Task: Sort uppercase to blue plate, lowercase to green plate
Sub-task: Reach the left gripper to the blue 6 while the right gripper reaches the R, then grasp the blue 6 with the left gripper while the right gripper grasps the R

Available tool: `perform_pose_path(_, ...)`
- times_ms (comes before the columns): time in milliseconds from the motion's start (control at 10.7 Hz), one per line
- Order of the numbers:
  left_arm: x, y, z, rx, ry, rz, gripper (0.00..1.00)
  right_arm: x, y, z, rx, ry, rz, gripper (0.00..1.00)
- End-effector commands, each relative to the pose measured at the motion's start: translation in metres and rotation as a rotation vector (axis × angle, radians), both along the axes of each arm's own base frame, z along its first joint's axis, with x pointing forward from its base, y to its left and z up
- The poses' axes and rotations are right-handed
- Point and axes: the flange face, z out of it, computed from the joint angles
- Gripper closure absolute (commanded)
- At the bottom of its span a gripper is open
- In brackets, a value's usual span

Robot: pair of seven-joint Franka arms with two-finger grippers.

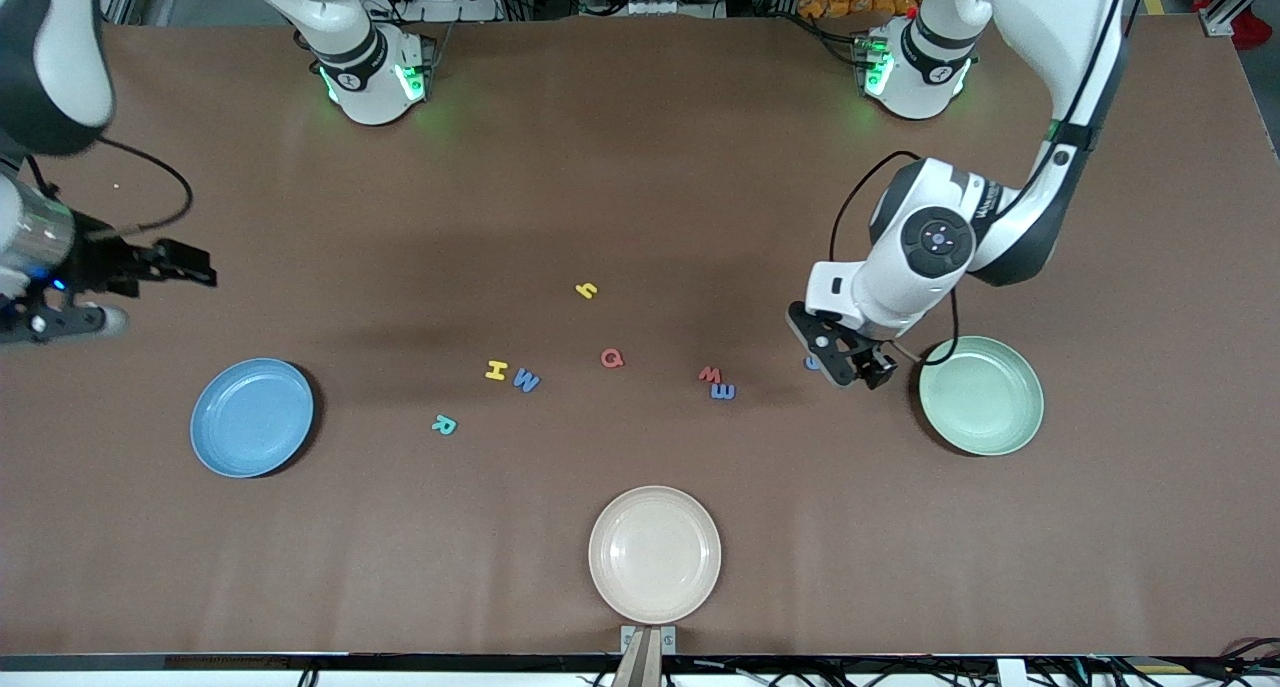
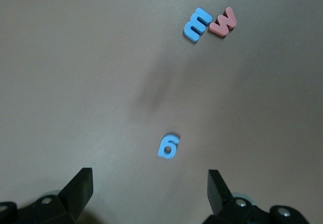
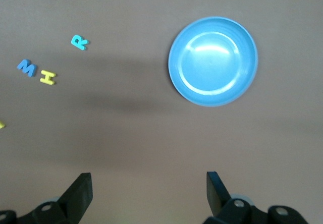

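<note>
Lowercase foam letters lie scattered mid-table: the yellow h (image 1: 587, 290) farthest from the front camera, the red w (image 1: 709, 374) touching the blue m (image 1: 723, 392), and the blue g (image 2: 168, 146) just beside the green plate (image 1: 1000, 427), under the left gripper (image 1: 848, 359), which hangs low over it from a bent arm, jaws spread wide and empty. Yellow H (image 1: 496, 370), blue W (image 1: 526, 380), teal R (image 1: 444, 425) and red Q (image 1: 612, 358) lie toward the blue plate (image 1: 252, 417). The right gripper (image 1: 160, 264) hovers above the table at its own end, fingers wide apart, holding nothing.
</note>
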Motion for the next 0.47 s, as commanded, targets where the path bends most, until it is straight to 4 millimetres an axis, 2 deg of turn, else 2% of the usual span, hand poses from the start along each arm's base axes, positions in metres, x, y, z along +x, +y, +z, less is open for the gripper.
perform_pose_path(0,-0.007,-0.020,-0.025,0.034,-0.059,-0.112,0.02,0.040,0.029,-0.060,-0.005,-0.037,0.025,0.00)
perform_pose_path(188,-0.011,-0.026,-0.045,0.026,-0.070,-0.115,0.11,0.071,0.053,-0.119,-0.015,-0.030,0.027,0.00)
perform_pose_path(282,-0.017,-0.029,-0.056,0.017,-0.068,-0.123,0.16,0.087,0.074,-0.140,-0.016,-0.044,0.062,0.00)
perform_pose_path(375,-0.025,-0.028,-0.065,0.010,-0.075,-0.132,0.16,0.095,0.103,-0.158,-0.019,-0.063,0.116,0.00)
